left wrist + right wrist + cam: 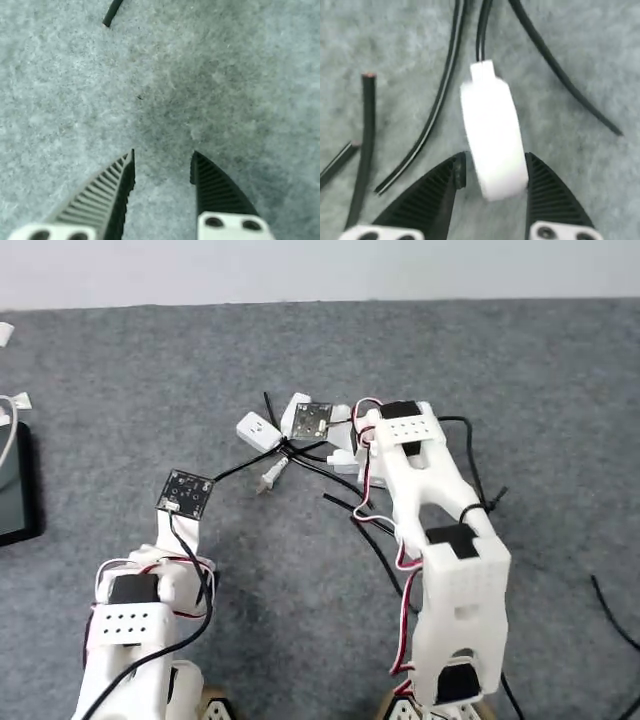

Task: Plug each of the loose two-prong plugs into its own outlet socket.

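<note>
My right gripper (pixel 493 164) is part open around a white connector body (pixel 492 132), one finger on each side; its black twin cable (pixel 482 30) runs off the far end. I cannot tell whether it is a plug or a socket. From above, this gripper (pixel 347 456) sits among the tangled cables at the table's middle. A white outlet socket (pixel 257 430) with two slots lies just left of it, and a pale two-prong plug (pixel 268 477) lies nearer the front. My left gripper (pixel 162 156) stands open over bare grey carpet with nothing between its fingers.
Several loose black cables (pixel 432 107) lie beside the white piece, and a cut cable end (pixel 107 21) lies ahead of my left gripper. A dark tablet-like slab (pixel 15 485) sits at the left edge. Grey carpet (pixel 520 370) covers the table.
</note>
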You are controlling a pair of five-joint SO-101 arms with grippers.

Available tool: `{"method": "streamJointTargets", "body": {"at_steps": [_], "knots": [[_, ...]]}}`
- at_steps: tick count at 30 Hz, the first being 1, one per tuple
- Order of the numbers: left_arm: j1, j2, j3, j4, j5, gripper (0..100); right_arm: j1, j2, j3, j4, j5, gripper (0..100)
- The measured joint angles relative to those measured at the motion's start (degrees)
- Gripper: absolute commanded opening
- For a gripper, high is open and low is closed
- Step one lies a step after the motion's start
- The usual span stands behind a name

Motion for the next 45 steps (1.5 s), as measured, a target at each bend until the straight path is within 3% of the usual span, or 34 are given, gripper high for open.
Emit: {"method": "streamJointTargets", "body": {"at_steps": [3,6,15,20,27,33,39,45], "knots": [[0.26,0.00,0.00,0.00,-0.26,11,0.00,3.16,-4.40,0.09,0.00,13.7],[0.26,0.00,0.00,-0.79,-0.35,11,0.00,5.36,-8.00,0.09,-1.05,0.9],[0.18,0.00,0.00,-1.32,-0.35,11,0.26,6.33,-11.16,0.44,-2.73,0.9],[0.18,0.00,0.00,-1.32,-0.35,11,0.00,4.75,-13.89,7.30,-8.00,0.9],[0.18,0.00,0.00,-1.32,-0.35,11,-0.70,-11.25,-14.07,23.74,-16.09,0.9],[0.18,0.00,0.00,-1.76,-0.35,11,-5.54,-25.85,-14.07,39.82,-25.23,0.9],[0.18,0.00,0.00,-1.76,-0.35,11,-9.23,-41.32,-6.42,40.62,-34.11,0.9],[0.18,0.00,0.00,-1.76,-0.35,11,-19.16,-60.48,5.63,40.62,-44.57,0.9]]}}
